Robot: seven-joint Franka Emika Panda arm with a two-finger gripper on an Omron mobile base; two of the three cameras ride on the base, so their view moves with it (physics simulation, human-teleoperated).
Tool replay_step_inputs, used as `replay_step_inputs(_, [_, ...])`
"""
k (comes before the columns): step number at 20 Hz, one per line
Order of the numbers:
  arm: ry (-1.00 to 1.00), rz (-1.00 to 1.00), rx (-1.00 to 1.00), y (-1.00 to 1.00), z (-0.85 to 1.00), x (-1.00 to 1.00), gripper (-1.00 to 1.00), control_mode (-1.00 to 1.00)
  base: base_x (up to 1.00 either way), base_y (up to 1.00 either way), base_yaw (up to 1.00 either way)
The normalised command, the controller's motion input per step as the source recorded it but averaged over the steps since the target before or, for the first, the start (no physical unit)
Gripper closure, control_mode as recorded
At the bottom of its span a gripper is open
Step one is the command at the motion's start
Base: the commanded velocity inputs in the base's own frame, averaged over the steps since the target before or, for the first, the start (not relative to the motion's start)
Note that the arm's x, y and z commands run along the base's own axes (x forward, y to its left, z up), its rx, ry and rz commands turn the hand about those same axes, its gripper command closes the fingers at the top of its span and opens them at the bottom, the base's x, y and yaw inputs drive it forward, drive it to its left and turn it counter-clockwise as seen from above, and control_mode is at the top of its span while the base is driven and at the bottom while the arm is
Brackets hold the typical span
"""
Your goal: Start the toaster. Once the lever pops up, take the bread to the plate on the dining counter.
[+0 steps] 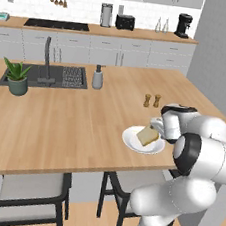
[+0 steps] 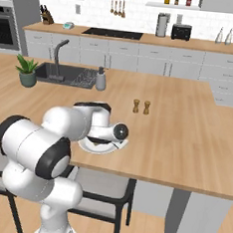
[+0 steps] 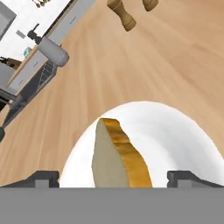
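While the dining counter stretches wide across the room with its light wood top, the built-in dark sink sits at its far left, a potted plant at the sink's near corner and a grey soap dispenser just beside its right end. Against the tiled back wall, on the other wood counter, the toaster stands well apart from everything on the island.

Near the front edge of the dining counter lies the plate, round and white. On it rests the bread, golden with a darker crust, tilted up on the plate rather than lying flat. Two small brown shakers stand farther back on the wood, apart from the plate.

Over the plate hangs the tool, its jaws spread wide and released. In the hand view each dark fingertip stands clear to one side of the slice, with visible gaps between pads and bread; the slice lies between the two tips, touched by neither.
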Motion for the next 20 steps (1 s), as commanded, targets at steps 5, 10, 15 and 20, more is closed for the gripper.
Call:
replay_step_inputs(5, [0.00,-0.17,-0.13,-0.27,0.01,0.00,-1.00,-1.00,0.00,0.00,0.00])
replay_step_inputs(10, [0.01,-0.18,-0.14,-0.14,0.10,0.00,-1.00,-1.00,0.00,0.00,0.00])
replay_step_inputs(15, [0.00,-0.18,-0.15,0.00,0.27,0.01,-1.00,-1.00,0.00,0.00,0.00])
replay_step_inputs(20, [0.01,-0.17,-0.12,0.00,0.53,0.00,-1.00,-1.00,0.00,0.00,0.00])
